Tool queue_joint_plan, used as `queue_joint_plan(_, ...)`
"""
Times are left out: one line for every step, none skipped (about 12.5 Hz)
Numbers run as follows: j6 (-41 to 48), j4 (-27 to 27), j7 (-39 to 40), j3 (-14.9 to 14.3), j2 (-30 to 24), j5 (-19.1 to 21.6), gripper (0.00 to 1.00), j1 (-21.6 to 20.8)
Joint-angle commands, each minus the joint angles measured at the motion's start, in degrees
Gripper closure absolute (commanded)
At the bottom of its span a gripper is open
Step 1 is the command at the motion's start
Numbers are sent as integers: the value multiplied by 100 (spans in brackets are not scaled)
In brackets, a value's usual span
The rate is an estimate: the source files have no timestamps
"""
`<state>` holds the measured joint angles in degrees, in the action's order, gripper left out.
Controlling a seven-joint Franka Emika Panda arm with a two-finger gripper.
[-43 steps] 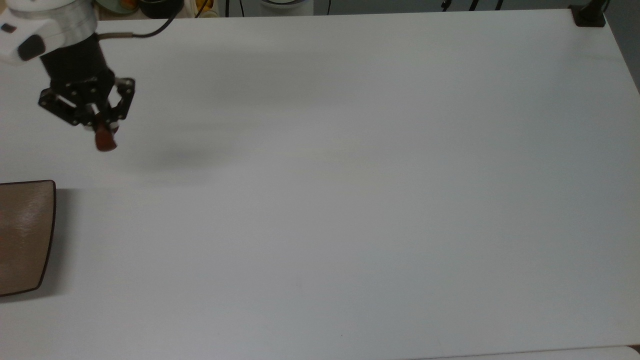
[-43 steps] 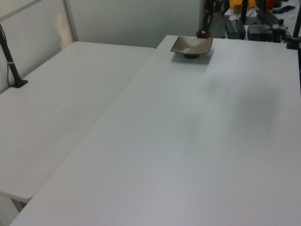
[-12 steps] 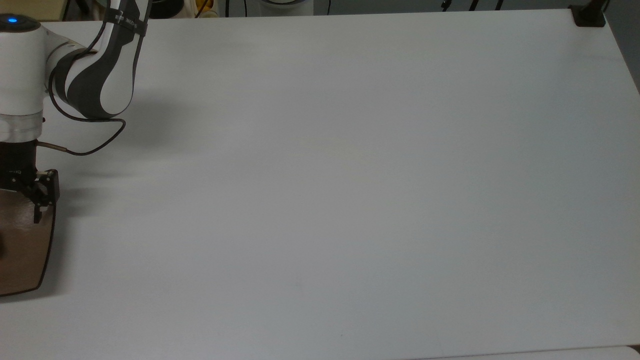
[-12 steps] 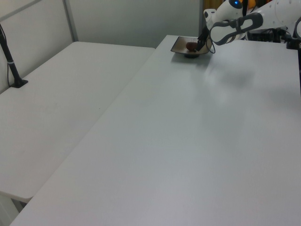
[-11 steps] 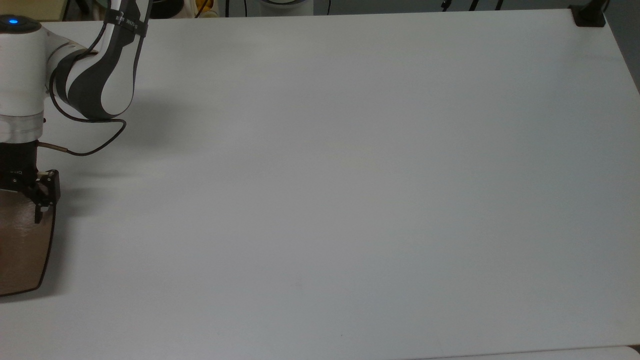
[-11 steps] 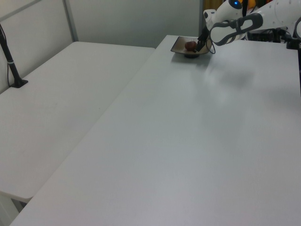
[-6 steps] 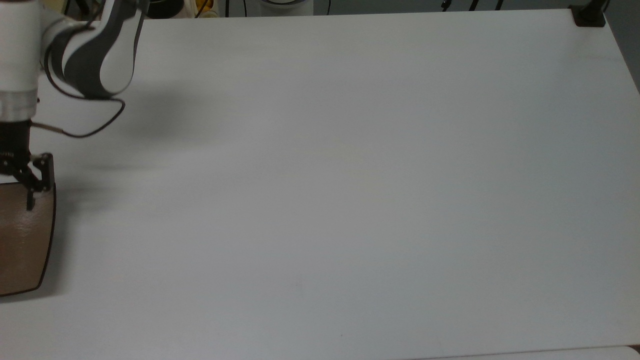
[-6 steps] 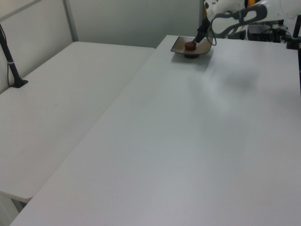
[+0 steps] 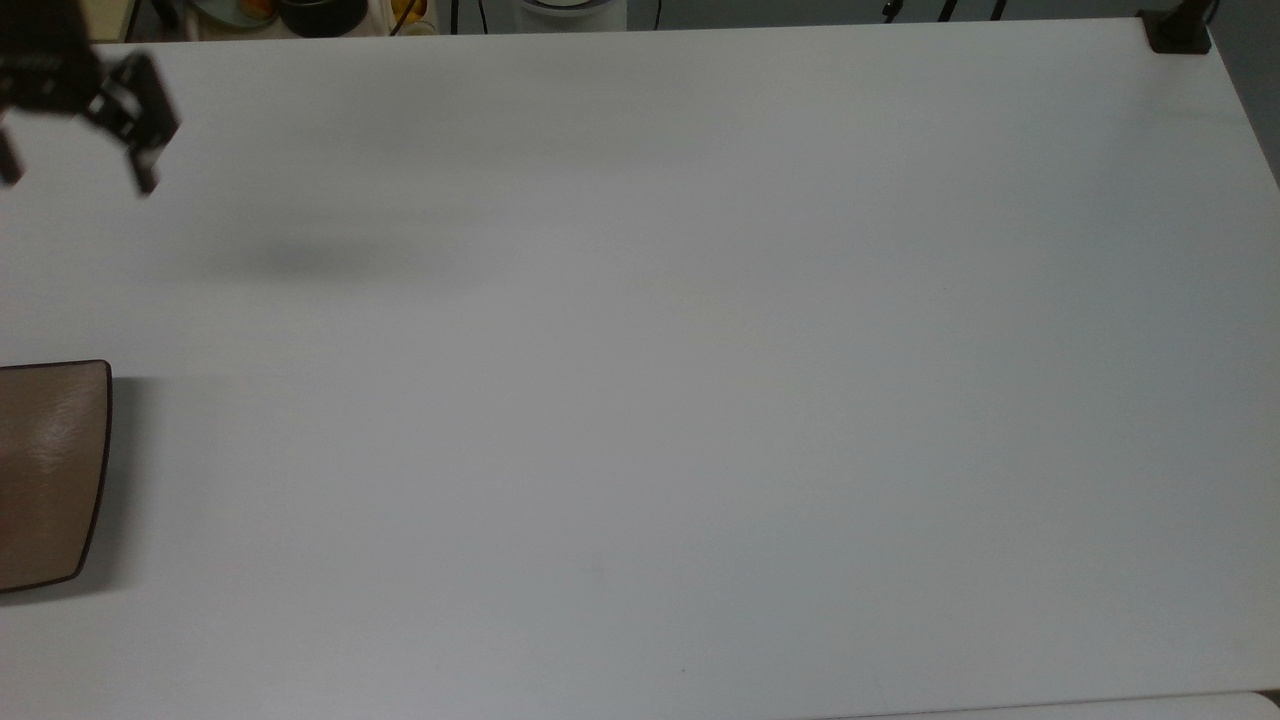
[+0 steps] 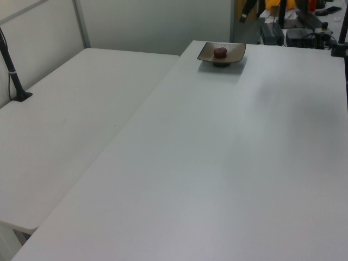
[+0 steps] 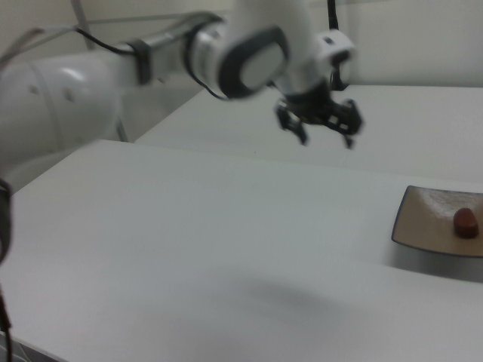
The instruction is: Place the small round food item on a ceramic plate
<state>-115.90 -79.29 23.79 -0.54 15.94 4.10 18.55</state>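
The small round food item [image 10: 220, 53] is a reddish-brown lump lying on the ceramic plate [image 10: 234, 52], a tan squarish dish near the table's far edge in the left view. In the right view the food item [image 11: 466, 222] sits toward the right side of the plate [image 11: 424, 217]. The top view catches one end of the plate [image 9: 50, 470] at its left border. My gripper [image 9: 78, 172] hangs open and empty well above the table, far from the plate toward the top view's top. In the right view the gripper [image 11: 324, 137] is up and to the left of the plate.
A wide white table [image 9: 700, 350] spreads across the top view. Bowls and clutter [image 9: 320, 12] line its top-left edge, and a black clamp [image 9: 1178, 30] sits at the top right corner. A second white table [image 10: 70, 119] with a black post [image 10: 13, 70] adjoins in the left view.
The gripper let the food item go on the plate, then rose and drew away from it toward the top view's top. The food item stays on the plate.
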Motion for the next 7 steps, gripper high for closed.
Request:
queue_joint_plan(1784,-517,-1049,-87,-1231,-41,0,-657)
queue_joint_plan(2234,-578,-1348,-87,-1503,-41,0,-877)
queue_joint_plan(2456,-831,-1638,-87,-1819,-41,0,-1175)
queue_joint_plan(2475,-1077,-1928,-130,-2075,-41,0,-1456)
queue_joint_plan(2467,-1341,-2105,-235,-2269,-41,0,-1798)
queue_joint_plan(2458,-1526,-2107,-462,-2349,-41,0,-2228)
queue_joint_plan(2441,-1554,-2098,-552,-2341,-41,0,-2424)
